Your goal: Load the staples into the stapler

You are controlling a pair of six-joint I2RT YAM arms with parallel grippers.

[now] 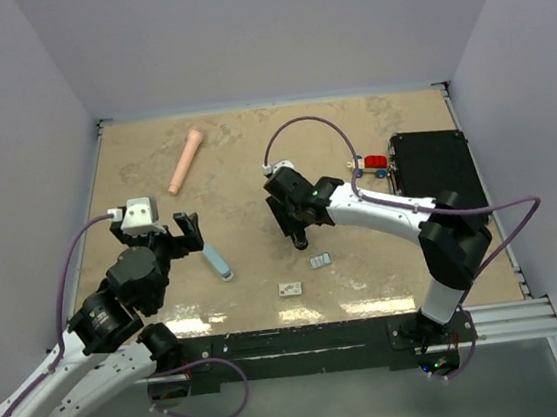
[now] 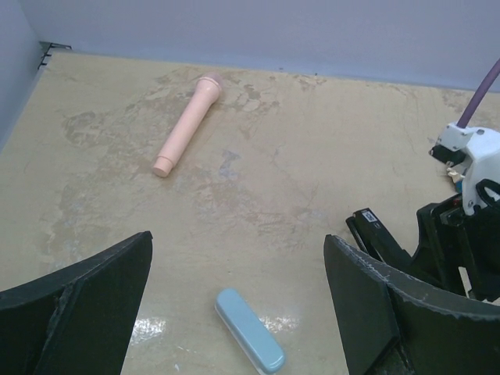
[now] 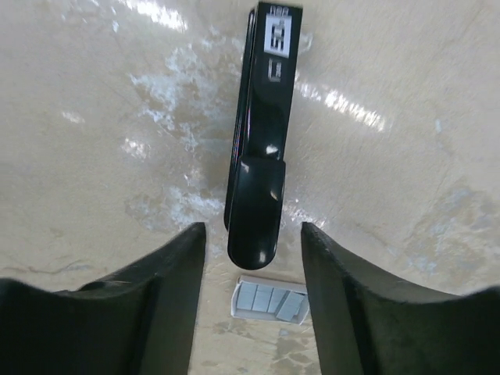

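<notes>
Beige, mottled surface (image 1: 350, 130) between grey walls holds everything, and we judge the task all but done. The staples (image 1: 321, 260) lie as 1 small grey-blue block near the front edge, touching nothing, with their white box (image 1: 290, 289) just beside them, nearer the arm bases. The black stapler (image 3: 262, 141) lies on the surface just behind that block, 1 end of it between the right jaws. Those jaws stand part open with a gap on each side of the stapler, so we read them as gripping nothing. We cannot tell whether its magazine is open; to us it looks shut. The left jaws gape wide and empty above a blue stapler (image 2: 250, 340), not touching it. A pink rod (image 1: 185, 161) lies well apart at the back left. As we see it, no real step is left, only drawing back the arms.
</notes>
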